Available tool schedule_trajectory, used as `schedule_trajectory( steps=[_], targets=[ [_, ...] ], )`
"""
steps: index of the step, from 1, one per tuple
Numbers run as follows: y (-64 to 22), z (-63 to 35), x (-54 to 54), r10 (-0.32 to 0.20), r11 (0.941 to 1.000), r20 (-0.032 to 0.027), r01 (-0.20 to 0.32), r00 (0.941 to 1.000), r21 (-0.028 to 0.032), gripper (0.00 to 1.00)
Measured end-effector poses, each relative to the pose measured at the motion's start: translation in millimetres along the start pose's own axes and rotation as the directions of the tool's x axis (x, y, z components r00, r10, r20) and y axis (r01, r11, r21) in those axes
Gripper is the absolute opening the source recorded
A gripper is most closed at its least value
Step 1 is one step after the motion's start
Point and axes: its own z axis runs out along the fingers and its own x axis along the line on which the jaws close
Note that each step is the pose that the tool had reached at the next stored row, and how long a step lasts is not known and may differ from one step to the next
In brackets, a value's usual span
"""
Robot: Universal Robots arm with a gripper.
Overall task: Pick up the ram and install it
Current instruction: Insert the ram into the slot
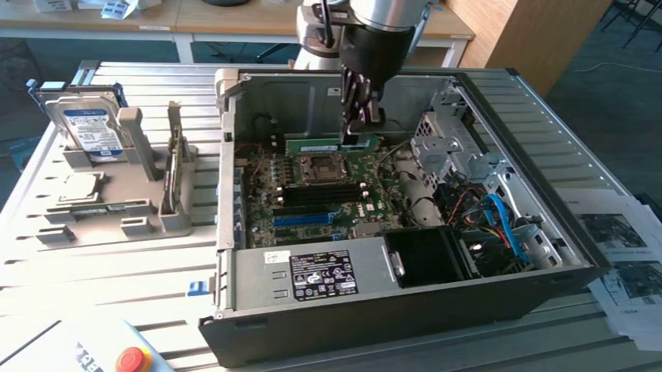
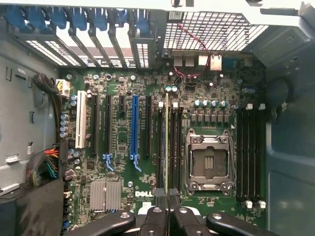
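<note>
Wooden desks (image 1: 238,17) stand behind the ribbed metal table (image 1: 114,263) on blue-grey carpet (image 1: 610,77)

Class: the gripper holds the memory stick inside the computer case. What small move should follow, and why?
Probably ease it straight down: the gripper is shut on the memory stick, which stands edge-on, lined up with the memory slots beside the processor socket, seemingly not yet seated.

hard drive (image 1: 91,128) upright in holder (image 1: 139,155) — papers (image 1: 621,248) apart.

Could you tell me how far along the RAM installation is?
Done: the ram is lifted and inside the computer case. In hand: the fingers are shut on it at the memory slots beside the CPU socket. Left: seating; whether it has clicked in cannot be told.
</note>
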Motion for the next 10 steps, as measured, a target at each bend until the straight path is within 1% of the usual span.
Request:
schedule_trajectory(
  steps=[10],
  targets=[
    [-0.6, 18.2, 0.4, 0.000, 1.0000, 0.0000, 0.000, 1.0000, 0.0000, 0.12]
  ],
)
